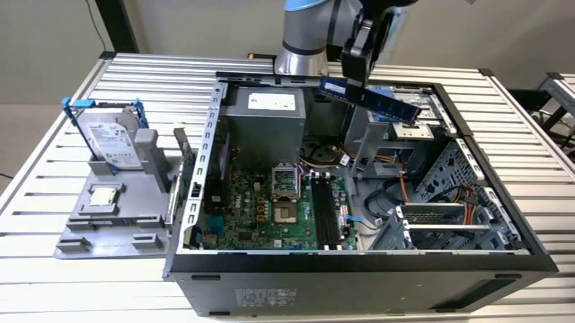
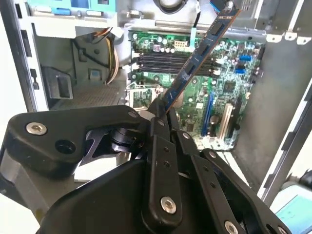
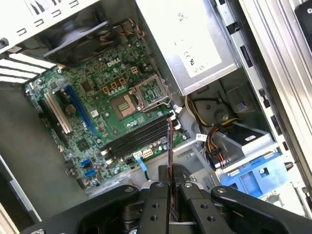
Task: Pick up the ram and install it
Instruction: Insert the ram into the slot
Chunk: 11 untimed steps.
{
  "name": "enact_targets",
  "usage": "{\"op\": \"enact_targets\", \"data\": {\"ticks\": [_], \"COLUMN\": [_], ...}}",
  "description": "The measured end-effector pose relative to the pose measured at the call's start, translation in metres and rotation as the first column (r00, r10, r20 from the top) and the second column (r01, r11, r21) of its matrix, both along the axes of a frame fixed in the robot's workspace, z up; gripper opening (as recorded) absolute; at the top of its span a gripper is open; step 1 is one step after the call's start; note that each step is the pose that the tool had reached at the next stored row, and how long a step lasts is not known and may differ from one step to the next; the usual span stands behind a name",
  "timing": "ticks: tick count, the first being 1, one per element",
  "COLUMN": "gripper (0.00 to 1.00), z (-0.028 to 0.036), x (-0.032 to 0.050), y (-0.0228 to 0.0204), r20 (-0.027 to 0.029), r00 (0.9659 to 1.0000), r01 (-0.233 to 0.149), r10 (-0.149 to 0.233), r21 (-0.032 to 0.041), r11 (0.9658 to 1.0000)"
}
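Black gripper (image 2: 163, 116) up close, clamped shut partway along the blue ram (image 2: 201, 52). Held tilted in mid-air over the far side of the open computer case (image 1: 359, 268), well above the motherboard (image 1: 260, 217) and its empty black slots (image 1: 325, 215). Resting on the table (image 1: 90, 296) at the exterior view's left, a blue-framed hard drive (image 1: 112, 138).

The ram (image 1: 386, 106) above the computer case (image 1: 359, 282) on the table (image 1: 81, 296), hard drive (image 1: 112, 138) at the exterior view's left
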State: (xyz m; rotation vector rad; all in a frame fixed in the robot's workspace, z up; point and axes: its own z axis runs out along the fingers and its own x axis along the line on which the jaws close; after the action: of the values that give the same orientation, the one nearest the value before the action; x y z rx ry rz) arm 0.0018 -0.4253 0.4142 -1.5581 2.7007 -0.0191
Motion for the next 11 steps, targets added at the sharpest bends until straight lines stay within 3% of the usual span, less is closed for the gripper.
{"op": "enact_targets", "data": {"ticks": [3,6,11], "gripper": [0.00,0.00,0.00], "z": [-0.0002,-0.0004,-0.0006], "x": [0.0000,0.0000,0.0000], "y": [0.0000,0.0000,0.0000], "r20": [0.0001,0.0000,0.0000], "r00": [0.9985,0.9940,0.9800], "r01": [0.054,0.109,0.199], "r10": [-0.054,-0.109,-0.199], "r21": [0.0000,0.0000,-0.0001], "r11": [0.9985,0.9940,0.9800]}}
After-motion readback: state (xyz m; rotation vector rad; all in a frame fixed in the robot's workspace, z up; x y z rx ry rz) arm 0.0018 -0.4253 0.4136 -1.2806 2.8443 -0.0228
